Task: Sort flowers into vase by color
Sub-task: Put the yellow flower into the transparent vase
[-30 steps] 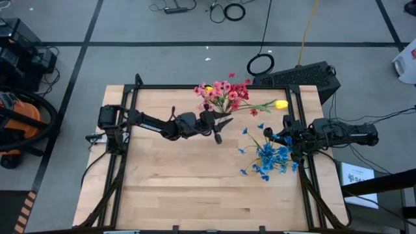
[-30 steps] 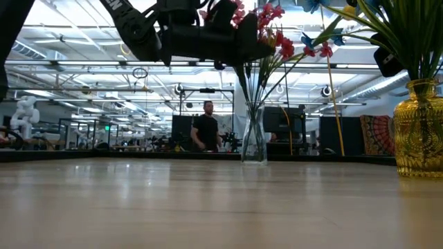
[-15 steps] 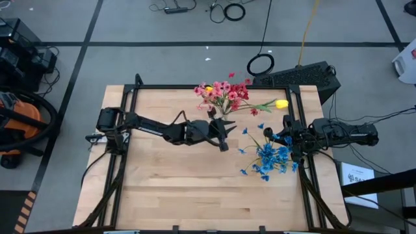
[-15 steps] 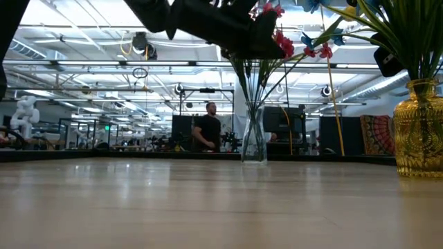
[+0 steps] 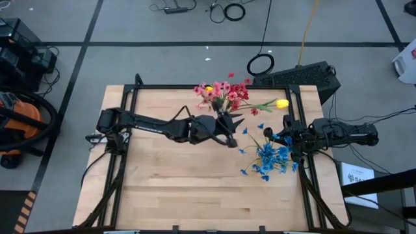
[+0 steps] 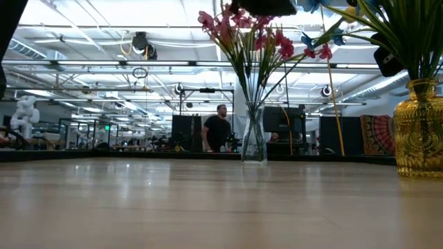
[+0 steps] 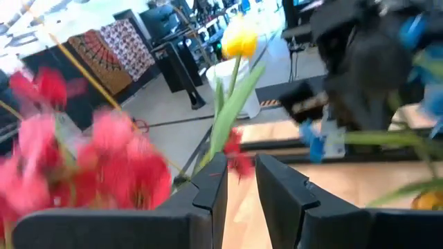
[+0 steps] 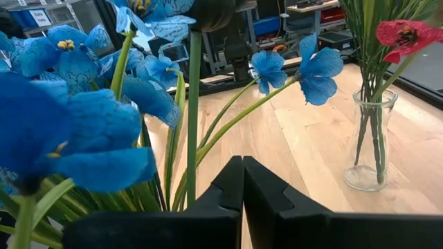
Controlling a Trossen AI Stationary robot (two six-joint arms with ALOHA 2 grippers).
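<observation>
Pink and red flowers (image 5: 224, 96) stand in a clear glass vase (image 6: 254, 135) at the table's far middle, stems in its mouth. A yellow bud (image 5: 281, 103) leans out of the same bunch toward the right. Blue flowers (image 5: 268, 158) fill a golden vase (image 6: 419, 128) near the right edge. My left gripper (image 5: 233, 138) hangs high over the table, just near of the pink bunch, open with a narrow gap (image 7: 241, 176) and nothing in it. My right gripper (image 8: 243, 173) waits shut at the right edge, among the blue flowers.
Bare wooden table (image 5: 175, 188) lies to the left and near side of the vases. A black frame rail (image 5: 214, 86) runs along the far edge. A person (image 6: 219, 131) stands in the room far behind the table.
My left gripper has risen, almost out of the top of the low view, gone toward the table's right edge along the near side of the clear vase, and rolled a little. The pink flowers now stand uncovered in the low view.
</observation>
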